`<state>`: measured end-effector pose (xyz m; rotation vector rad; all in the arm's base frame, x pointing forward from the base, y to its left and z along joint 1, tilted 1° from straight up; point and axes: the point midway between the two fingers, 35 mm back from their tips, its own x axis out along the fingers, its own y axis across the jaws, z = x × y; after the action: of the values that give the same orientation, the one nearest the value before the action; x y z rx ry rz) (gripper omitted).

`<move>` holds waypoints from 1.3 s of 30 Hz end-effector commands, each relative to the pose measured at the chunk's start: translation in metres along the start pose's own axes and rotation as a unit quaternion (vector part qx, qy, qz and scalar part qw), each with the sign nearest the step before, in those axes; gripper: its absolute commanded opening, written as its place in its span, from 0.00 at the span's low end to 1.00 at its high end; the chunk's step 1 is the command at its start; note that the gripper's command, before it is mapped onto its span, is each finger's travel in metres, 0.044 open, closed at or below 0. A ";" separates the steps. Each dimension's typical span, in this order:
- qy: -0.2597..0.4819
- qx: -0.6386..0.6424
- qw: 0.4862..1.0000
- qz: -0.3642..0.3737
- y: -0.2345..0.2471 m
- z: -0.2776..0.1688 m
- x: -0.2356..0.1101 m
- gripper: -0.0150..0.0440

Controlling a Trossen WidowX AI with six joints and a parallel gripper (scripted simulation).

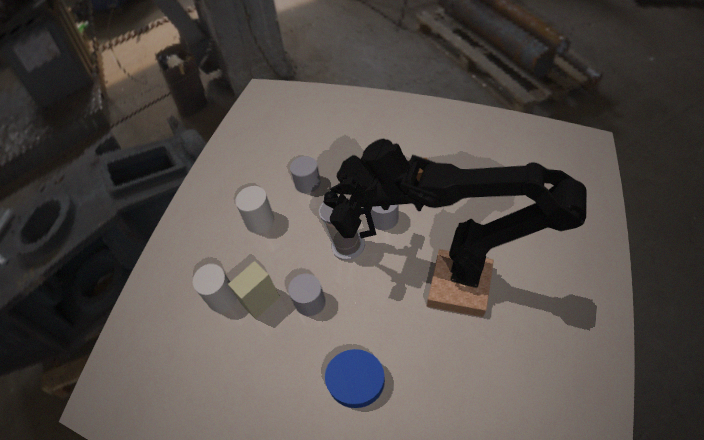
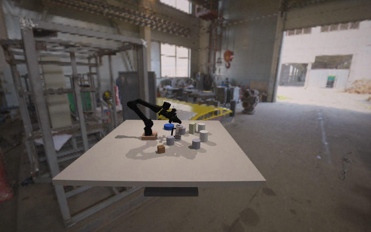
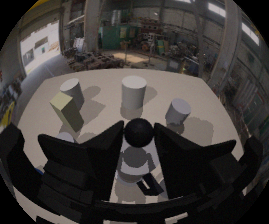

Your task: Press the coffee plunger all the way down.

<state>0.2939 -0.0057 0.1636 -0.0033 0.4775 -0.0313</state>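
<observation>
Coffee press: upright on the tabletop, clear-walled body [image 1: 338,236] [image 2: 178,132] [image 3: 133,167], with a dark handle [image 1: 370,227] [image 2: 172,132] [image 3: 150,185] on its side.
Fingers: partly open, closed on the round black plunger knob [image 3: 138,132] above the press.
Plunger: knob near the top of the press; exact remaining travel can't be told.
Arm: black [image 1: 491,181] [image 2: 142,114], reaching over from a reddish-brown base [image 1: 457,307] [image 2: 149,138].
Tabletop [image 1: 223,383] [image 2: 152,170] [image 3: 170,81]: pale beige, matte, with straight edges; arm shadows fall across it.
White cylinders: one [image 1: 218,290] [image 2: 201,126] [image 3: 72,91] beside a yellow-green block [image 1: 256,290] [image 2: 192,127] [image 3: 69,112]; another [image 1: 255,210] [image 2: 203,136] [image 3: 134,92] well apart from it.
Grey cylinders: three, shorter, standing around the press; one [image 1: 386,217] [image 2: 170,140] near its handle side, partly under the arm from above.
Blue disc [image 1: 354,376] [image 2: 168,126]: flat, apart from the other pieces.
Brown cube [image 2: 160,148]: plain in the exterior view, mostly covered by the arm from above.
Room: large, dim industrial hall, concrete floor [image 2: 296,173], daylight through a wide doorway [image 2: 331,69].
Room fittings: grey metal frame [image 2: 38,100] at one side, orange-red hook [image 2: 227,57] hanging beyond, yellow structure [image 2: 215,113] behind the tabletop.
Floor stock: rusty pipes [image 1: 513,41] on a wooden pallet.
</observation>
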 end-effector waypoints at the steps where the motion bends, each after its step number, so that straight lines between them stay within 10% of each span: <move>1: 0.017 -0.004 1.000 0.000 0.000 -0.009 0.004 0.47; 32: 0.006 0.000 1.000 0.000 0.000 -0.002 0.004 0.47; 39: 0.006 0.000 1.000 0.000 0.000 -0.002 0.004 0.78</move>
<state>0.2968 -0.0058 0.1604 -0.0038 0.4872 -0.0309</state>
